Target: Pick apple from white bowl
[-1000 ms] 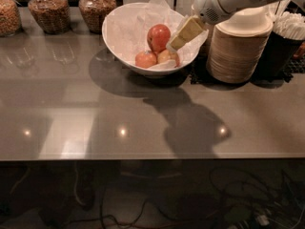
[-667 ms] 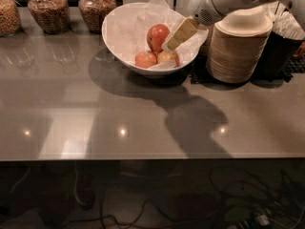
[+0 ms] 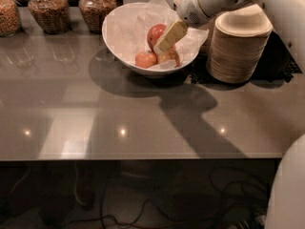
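The large white bowl [image 3: 116, 38], lined with crinkled white paper, stands at the back of the grey table. In it lies the deep red apple [image 3: 153, 32], with two smaller paler apples [image 3: 146, 59] in front of it. My gripper [image 3: 170, 36] reaches in from the upper right on the white arm. Its beige tip lies over the red apple's right side, inside the bowl. Part of the apple is hidden behind the gripper.
A stack of beige disposable bowls [image 3: 238, 44] stands just right of the white bowl on a black mat [image 3: 283, 61]. Three glass jars of grain [image 3: 46, 8] line the back left. My white body [image 3: 288, 194] shows at the lower right, past the table's front edge.
My gripper has moved left and deeper into the bowl, from its right rim to over the red apple. The apples and the bowl have not moved.
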`<state>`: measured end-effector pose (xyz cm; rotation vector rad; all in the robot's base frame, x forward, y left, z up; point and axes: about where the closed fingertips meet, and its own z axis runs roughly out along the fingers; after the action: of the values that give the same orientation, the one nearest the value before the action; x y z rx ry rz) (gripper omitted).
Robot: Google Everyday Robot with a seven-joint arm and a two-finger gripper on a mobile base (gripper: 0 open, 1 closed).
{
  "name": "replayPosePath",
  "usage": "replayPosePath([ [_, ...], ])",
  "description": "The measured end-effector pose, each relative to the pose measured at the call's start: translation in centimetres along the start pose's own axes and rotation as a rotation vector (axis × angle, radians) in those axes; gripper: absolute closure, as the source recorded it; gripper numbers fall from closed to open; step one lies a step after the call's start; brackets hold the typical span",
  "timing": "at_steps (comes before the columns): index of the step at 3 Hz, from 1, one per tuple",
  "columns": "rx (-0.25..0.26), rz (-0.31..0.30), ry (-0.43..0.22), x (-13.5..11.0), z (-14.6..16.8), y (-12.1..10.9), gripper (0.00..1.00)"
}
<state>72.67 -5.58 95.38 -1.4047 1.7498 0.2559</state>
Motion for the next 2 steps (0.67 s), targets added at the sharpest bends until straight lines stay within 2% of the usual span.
replayPosePath([
  [2,-0.072,0.015,0.019,0.5,3.2,0.5,0.0],
])
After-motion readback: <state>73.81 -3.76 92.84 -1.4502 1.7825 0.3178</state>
